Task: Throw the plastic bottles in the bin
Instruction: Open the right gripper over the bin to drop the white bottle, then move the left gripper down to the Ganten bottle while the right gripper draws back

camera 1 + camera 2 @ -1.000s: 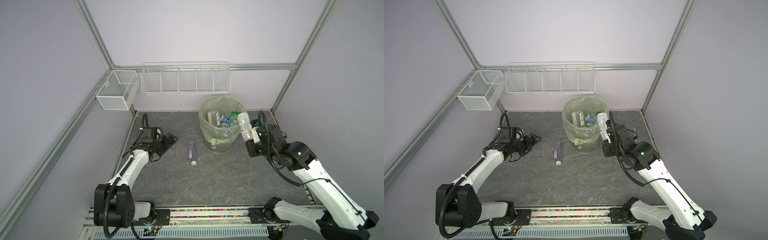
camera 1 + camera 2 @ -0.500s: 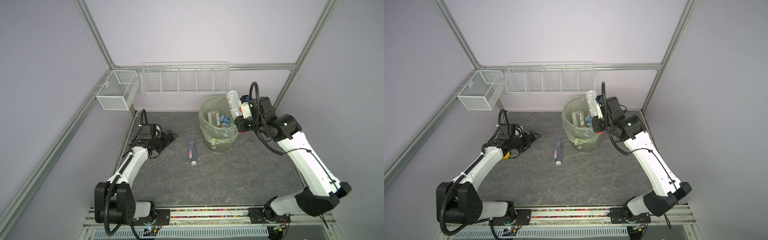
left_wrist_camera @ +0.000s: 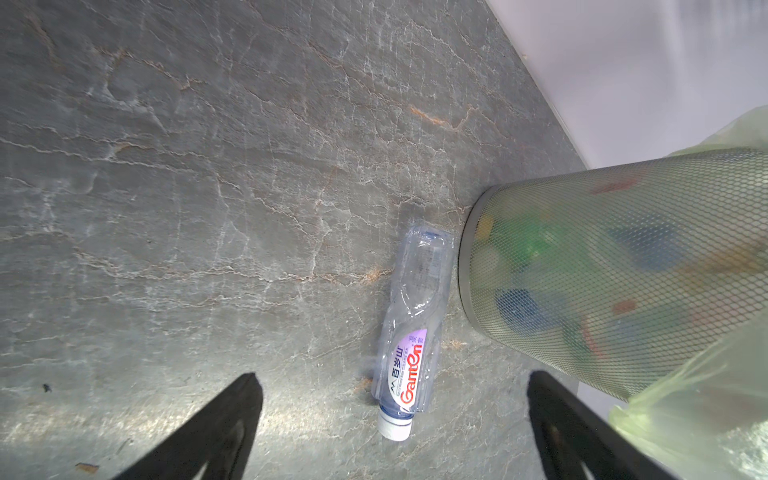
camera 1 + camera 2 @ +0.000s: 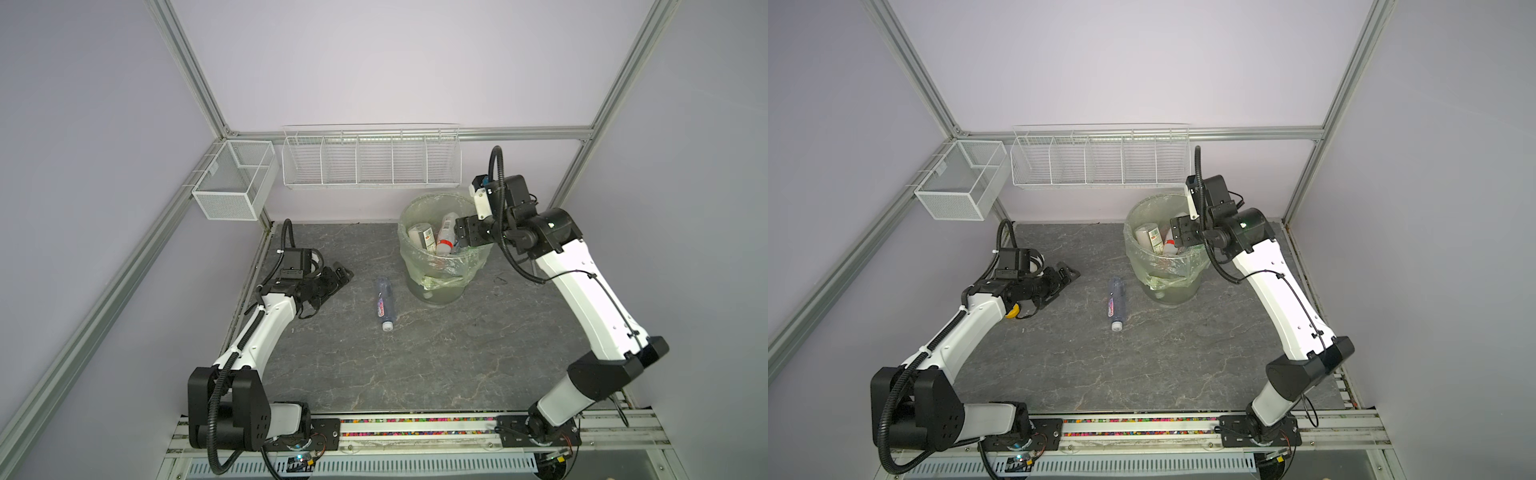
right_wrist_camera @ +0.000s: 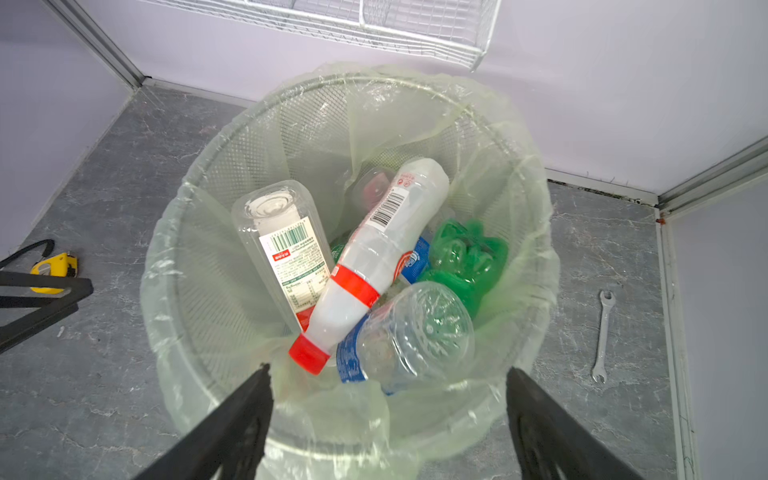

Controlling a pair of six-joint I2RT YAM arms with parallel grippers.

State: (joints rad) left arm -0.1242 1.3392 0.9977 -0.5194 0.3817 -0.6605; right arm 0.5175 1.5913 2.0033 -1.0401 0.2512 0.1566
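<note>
Noted right fingers [image 5: 241, 419] spread wide, empty, above the bin [image 4: 436, 286], a red-capped bottle [image 5: 374, 266] lying inside atop other plastic bottles [image 5: 286, 249]. Noted left fingers [image 3: 224, 424] likewise parted, low over the table [image 4: 415, 365], one clear bottle [image 4: 385, 304] lying flat just beside the bin.

Count, as I see it from the console:

- One bin [image 5: 166, 266].
- One loose bottle [image 4: 385, 304] lies outside it.
- At least five bottles show inside: one white-label bottle [image 5: 286, 249], one red-capped white bottle [image 5: 374, 266], one blue-label bottle [image 5: 411, 332], one green bottle [image 5: 465, 257] and one half-hidden red-topped bottle [image 5: 372, 187]. I cannot count the deeper ones.
- Two wire baskets: the long basket [image 4: 371, 160] and the small basket [image 4: 232, 187].
- One wrench [image 5: 603, 336].
</note>
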